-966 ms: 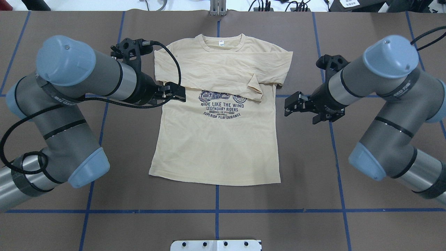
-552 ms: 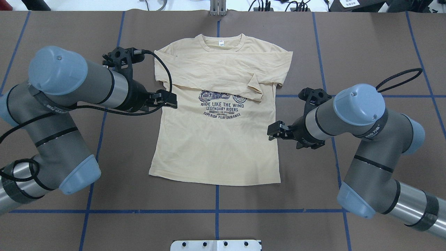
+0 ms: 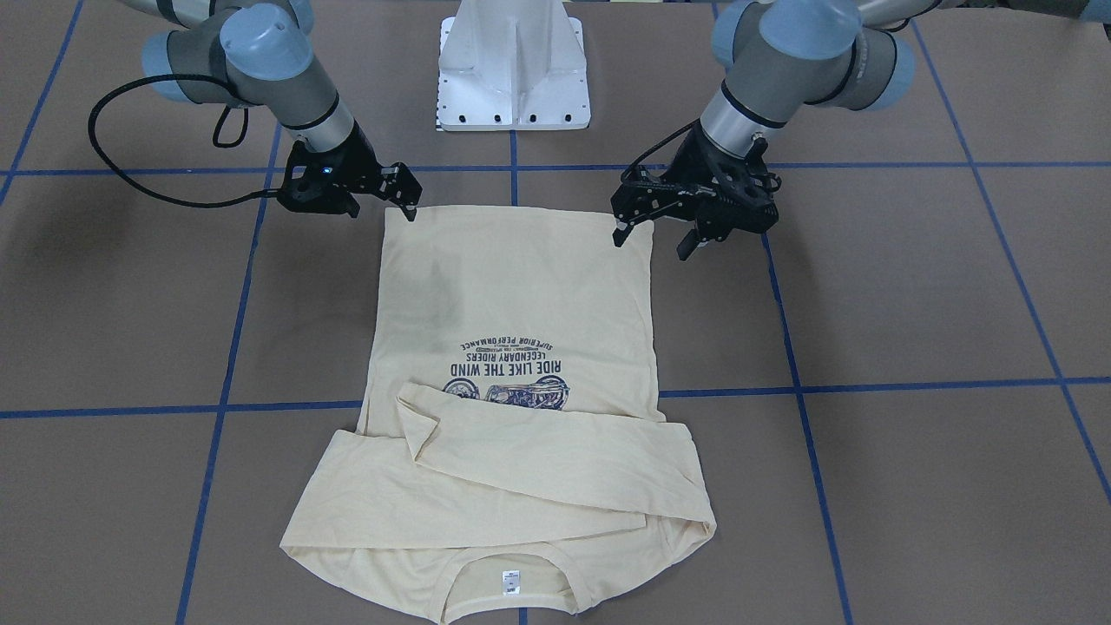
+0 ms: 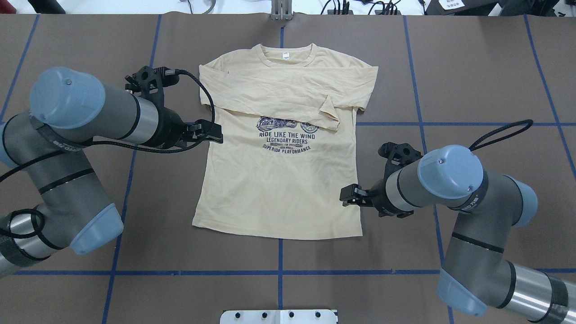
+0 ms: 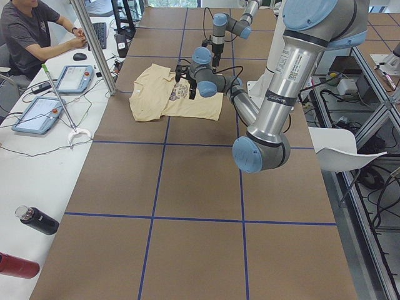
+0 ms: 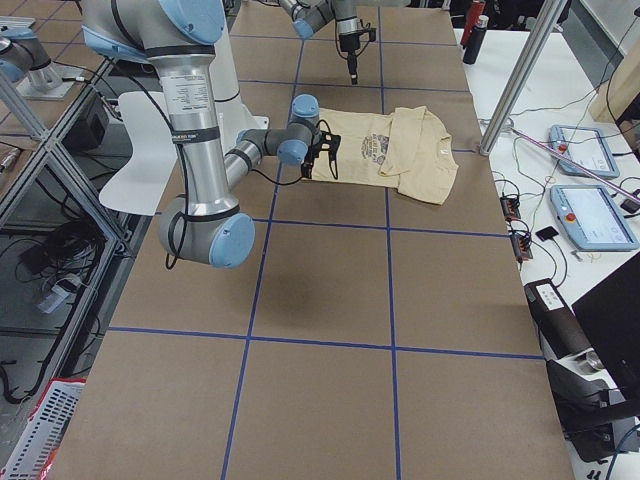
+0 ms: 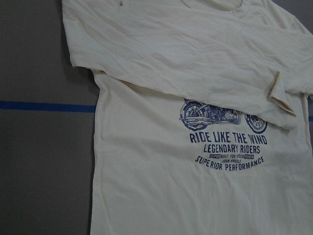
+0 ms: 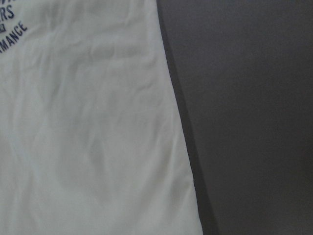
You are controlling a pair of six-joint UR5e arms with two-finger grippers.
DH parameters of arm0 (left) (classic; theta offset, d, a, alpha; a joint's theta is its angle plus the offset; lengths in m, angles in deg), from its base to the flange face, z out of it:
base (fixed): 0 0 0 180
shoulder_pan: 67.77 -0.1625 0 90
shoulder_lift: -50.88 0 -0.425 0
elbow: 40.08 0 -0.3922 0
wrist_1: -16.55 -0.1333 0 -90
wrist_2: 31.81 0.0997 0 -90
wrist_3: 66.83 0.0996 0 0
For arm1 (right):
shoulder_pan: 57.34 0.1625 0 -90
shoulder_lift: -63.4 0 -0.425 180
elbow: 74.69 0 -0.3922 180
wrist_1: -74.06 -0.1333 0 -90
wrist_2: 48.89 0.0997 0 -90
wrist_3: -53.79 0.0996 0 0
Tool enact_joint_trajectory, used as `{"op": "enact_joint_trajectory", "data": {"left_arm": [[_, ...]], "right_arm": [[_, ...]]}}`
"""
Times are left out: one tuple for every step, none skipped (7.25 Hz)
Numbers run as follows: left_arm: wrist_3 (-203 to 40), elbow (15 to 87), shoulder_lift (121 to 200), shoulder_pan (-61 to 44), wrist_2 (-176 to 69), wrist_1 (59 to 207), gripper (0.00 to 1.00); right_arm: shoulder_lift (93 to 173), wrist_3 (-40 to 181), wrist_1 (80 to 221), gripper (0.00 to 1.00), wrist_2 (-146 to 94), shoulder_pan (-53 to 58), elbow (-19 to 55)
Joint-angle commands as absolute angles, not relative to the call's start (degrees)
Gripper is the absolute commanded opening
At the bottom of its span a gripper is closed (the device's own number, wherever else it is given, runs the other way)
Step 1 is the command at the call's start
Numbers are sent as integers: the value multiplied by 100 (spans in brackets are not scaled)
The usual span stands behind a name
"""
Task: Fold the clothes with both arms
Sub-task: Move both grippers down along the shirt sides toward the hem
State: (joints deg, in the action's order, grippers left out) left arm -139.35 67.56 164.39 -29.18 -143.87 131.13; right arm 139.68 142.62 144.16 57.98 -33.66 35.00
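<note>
Right hand (image 4: 344, 198) slid hemward, left hand (image 4: 220, 134) retreated; both open over wrinkled cream T-shirt (image 4: 279, 189) edges.

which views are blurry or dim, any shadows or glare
Right wrist view: soft and dim, the T-shirt looks greyish, with a dark shadow band along its edge. Left wrist view: sharp, the print readable. Front-facing view: faint grey shadow on the T-shirt near the hem. Overhead view: even light, no glare.
</note>
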Motion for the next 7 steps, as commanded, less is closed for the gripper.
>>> {"op": "enact_joint_trajectory", "data": {"left_arm": [[-13943, 6776, 16435, -2919, -14387, 13116, 100], [-13934, 6794, 16435, -2919, -14379, 13116, 100], [-13934, 6820, 16435, -2919, -14378, 13116, 100], [-13934, 6820, 16435, -2928, -14378, 13116, 100], [-13934, 6820, 16426, -2919, -14378, 13116, 100], [-13934, 6820, 16426, -2919, -14378, 13116, 100], [-13934, 6820, 16426, -2919, -14378, 13116, 100]], "right_arm": [[13873, 14273, 14576, 98, 5719, -3624, 3325], [13794, 14265, 14743, 96, 5710, -3634, 3280], [13793, 14265, 14805, 92, 5719, -3634, 3280], [13793, 14265, 14815, 92, 5719, -3634, 3236], [13776, 14265, 14815, 85, 5737, -3634, 3218], [13767, 14265, 14815, 75, 5745, -3634, 3218], [13775, 14265, 14815, 66, 5754, -3642, 3218]]}}
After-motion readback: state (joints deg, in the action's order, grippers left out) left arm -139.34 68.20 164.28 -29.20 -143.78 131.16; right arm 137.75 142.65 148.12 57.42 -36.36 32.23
